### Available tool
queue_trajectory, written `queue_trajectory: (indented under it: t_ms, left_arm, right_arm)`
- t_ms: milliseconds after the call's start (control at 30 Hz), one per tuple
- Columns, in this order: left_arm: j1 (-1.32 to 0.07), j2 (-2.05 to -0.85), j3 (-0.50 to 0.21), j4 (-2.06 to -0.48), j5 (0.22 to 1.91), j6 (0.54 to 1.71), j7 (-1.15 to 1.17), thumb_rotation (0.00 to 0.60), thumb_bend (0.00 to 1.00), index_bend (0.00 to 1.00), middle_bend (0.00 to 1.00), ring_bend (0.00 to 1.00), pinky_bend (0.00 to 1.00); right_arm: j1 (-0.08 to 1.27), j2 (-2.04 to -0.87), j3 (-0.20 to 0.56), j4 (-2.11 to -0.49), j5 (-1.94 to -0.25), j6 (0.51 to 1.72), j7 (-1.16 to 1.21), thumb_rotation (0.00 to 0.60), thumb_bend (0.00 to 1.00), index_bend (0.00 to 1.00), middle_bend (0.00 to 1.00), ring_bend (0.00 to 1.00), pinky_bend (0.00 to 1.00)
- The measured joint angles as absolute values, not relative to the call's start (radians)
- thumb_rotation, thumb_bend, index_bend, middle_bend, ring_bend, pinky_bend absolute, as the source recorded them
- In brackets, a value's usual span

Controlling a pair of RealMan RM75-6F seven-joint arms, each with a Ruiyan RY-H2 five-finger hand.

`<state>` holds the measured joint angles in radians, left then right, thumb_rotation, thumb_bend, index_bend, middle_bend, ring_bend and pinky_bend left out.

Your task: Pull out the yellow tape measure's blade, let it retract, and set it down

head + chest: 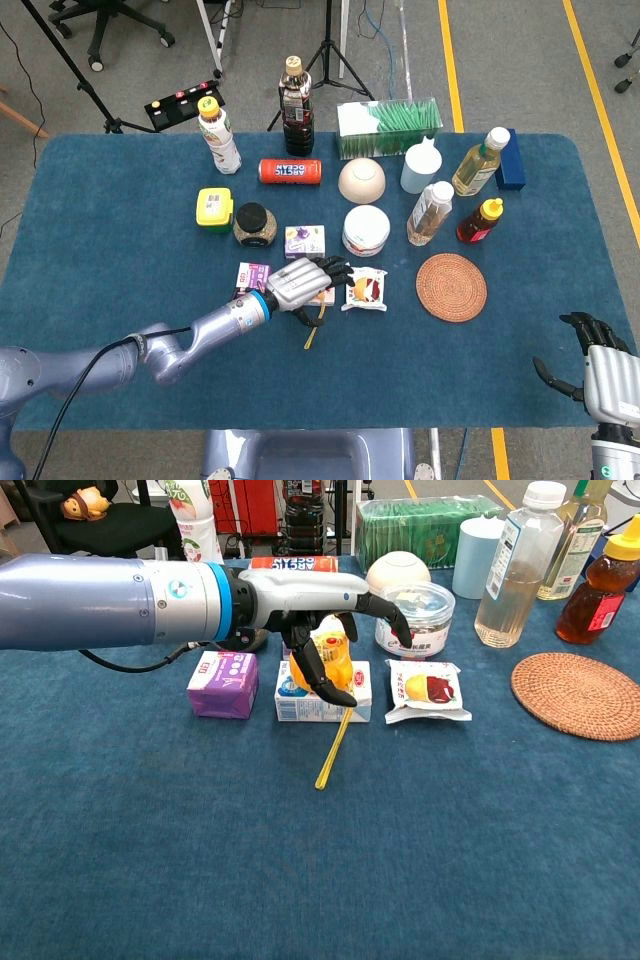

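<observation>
i am holding the yellow tape measure (328, 652) in my left hand (325, 615), over a small white carton (322, 704). its wrist strap is hanging, thin and slanting down to the cloth. i am keeping the case steady, though the hold looks partly hidden. my right hand (603, 368) is idling open, well apart.

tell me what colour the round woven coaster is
Reddish brown, the coaster shows best in the chest view.

Tape measure (330, 652) on carton (322, 702); pouch (427, 690) right, box (223, 683) left.
</observation>
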<state>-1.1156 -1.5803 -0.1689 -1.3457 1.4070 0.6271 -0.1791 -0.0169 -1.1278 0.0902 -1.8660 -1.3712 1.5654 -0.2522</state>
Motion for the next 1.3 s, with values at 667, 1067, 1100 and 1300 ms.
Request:
queue_trajectory:
  t_ms: [667, 1067, 1100, 1300]
  left_arm:
    - [-1.077, -1.513, -0.124, -1.392, 1.415, 0.663, -0.171, 0.575, 0.21, 0.17, 0.13, 0.01, 0.19]
    - [-1.046, -1.465, -0.105, -1.439, 1.423, 0.697, -0.158, 0.576, 0.21, 0.17, 0.13, 0.01, 0.19]
    - [-1.043, -1.461, -0.104, -1.443, 1.423, 0.700, -0.157, 0.577, 0.21, 0.17, 0.13, 0.01, 0.19]
    - [-1.025, -1.440, -0.094, -1.468, 1.425, 0.717, -0.150, 0.577, 0.21, 0.17, 0.13, 0.01, 0.19]
  right_arm:
    - [-0.015, -1.130, 0.087, -1.876, -1.382, 1.563, -0.262, 0.408, 0.28, 0.24, 0.23, 0.22, 0.32]
    - [-0.011, -1.130, 0.083, -1.882, -1.397, 1.558, -0.264, 0.406, 0.28, 0.24, 0.23, 0.22, 0.32]
    - [-0.011, -1.130, 0.083, -1.882, -1.398, 1.559, -0.263, 0.407, 0.28, 0.24, 0.23, 0.22, 0.32]
    - [-0.013, -1.129, 0.080, -1.886, -1.406, 1.562, -0.264, 0.410, 0.28, 0.24, 0.23, 0.22, 0.32]
